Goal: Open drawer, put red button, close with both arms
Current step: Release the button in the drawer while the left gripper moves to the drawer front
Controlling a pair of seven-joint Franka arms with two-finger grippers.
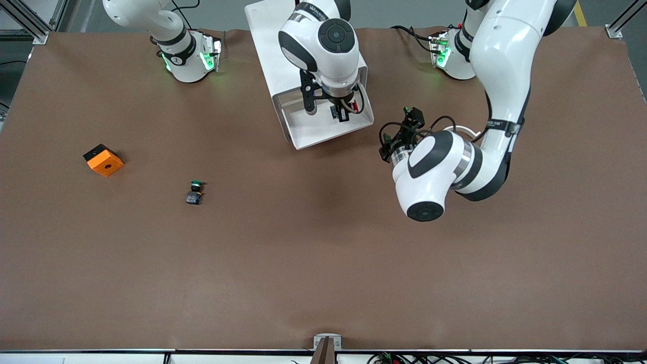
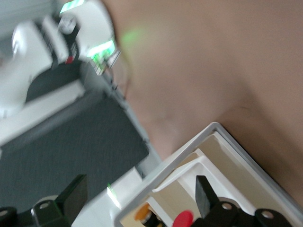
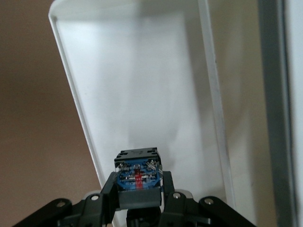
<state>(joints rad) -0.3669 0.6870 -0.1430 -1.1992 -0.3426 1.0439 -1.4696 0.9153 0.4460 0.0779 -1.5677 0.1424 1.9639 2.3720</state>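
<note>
The drawer [image 1: 323,132] stands pulled out of the white cabinet [image 1: 273,45], on the side facing the front camera. My right gripper [image 1: 345,112] hangs low over the drawer's inside and is shut on the red button [image 1: 356,106]. In the right wrist view the button's dark blue-black body [image 3: 137,170] sits between the fingers of my right gripper [image 3: 138,185], above the drawer's white floor [image 3: 137,80]. My left gripper [image 1: 393,140] is open and empty, beside the drawer's corner toward the left arm's end. The left wrist view shows my left gripper [image 2: 137,198], the drawer rim [image 2: 214,128] and the red cap [image 2: 183,219].
A green-capped button [image 1: 195,191] lies on the brown table toward the right arm's end, nearer the front camera than the cabinet. An orange cube with a hole [image 1: 103,160] lies farther toward that end. The left arm's elbow [image 1: 434,177] hangs over the table beside the drawer.
</note>
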